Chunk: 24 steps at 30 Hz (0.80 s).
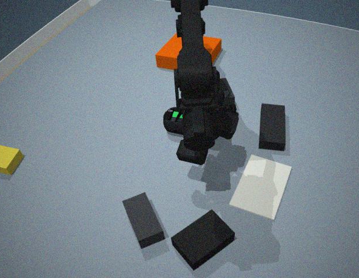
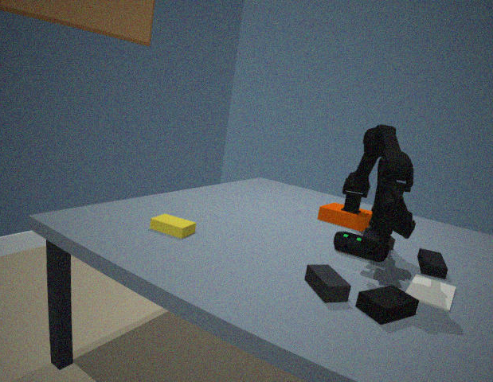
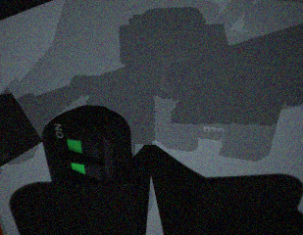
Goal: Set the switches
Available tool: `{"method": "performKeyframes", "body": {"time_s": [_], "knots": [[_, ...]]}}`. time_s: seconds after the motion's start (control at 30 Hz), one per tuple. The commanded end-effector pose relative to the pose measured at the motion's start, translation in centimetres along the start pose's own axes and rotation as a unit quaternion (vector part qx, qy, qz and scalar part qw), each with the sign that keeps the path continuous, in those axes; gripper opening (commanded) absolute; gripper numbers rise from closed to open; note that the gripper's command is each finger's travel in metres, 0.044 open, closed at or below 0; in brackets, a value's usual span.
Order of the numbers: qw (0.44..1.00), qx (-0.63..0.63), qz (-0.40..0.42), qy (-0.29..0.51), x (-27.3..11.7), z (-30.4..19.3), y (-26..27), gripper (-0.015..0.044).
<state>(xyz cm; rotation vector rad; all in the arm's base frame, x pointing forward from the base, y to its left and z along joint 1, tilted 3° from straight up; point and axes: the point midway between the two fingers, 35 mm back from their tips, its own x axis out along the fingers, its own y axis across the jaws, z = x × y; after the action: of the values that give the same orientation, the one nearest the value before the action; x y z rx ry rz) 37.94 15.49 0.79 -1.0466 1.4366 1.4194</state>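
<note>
The dark grey controller unit (image 1: 173, 121) (image 2: 355, 244) (image 3: 87, 147) lies flat on its base on the bench (image 1: 68, 119). Only its two ends show, with two green switch ends up in the wrist view; the arm hides the rest. My gripper (image 3: 149, 150) is shut and empty, its tips pointing down at the unit's right side, over or against the hidden part of the switch row. I cannot tell whether it touches a switch. In the top view the arm covers the fingertips.
An orange block (image 1: 167, 55) (image 2: 337, 216) lies behind the arm, and a yellow block (image 1: 4, 158) (image 2: 172, 225) far left. Dark blocks lie to the right (image 1: 272, 125) and in front (image 1: 143, 218) (image 1: 203, 237). A white flat plate (image 1: 260, 186) lies front right. Another dark block (image 3: 9, 132) sits behind the unit.
</note>
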Motion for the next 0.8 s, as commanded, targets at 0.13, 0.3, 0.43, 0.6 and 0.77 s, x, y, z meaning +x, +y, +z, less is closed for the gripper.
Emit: {"method": "performKeyframes", "body": {"time_s": [0.13, 0.3, 0.43, 0.6, 0.77], "knots": [[1.000, -0.002, 0.007, -0.001, 1.7, 0.0, -0.2, 0.0000], [1.000, -0.002, 0.007, -0.001, 2.5, 0.0, -0.4, 0.0000], [1.000, -0.002, 0.007, -0.001, 2.9, 0.0, -0.5, 0.0000], [1.000, -0.002, 0.007, -0.001, 2.9, 0.0, -0.4, 0.0000], [1.000, -0.002, 0.007, -0.001, 2.9, 0.0, -0.2, 0.0000]]}}
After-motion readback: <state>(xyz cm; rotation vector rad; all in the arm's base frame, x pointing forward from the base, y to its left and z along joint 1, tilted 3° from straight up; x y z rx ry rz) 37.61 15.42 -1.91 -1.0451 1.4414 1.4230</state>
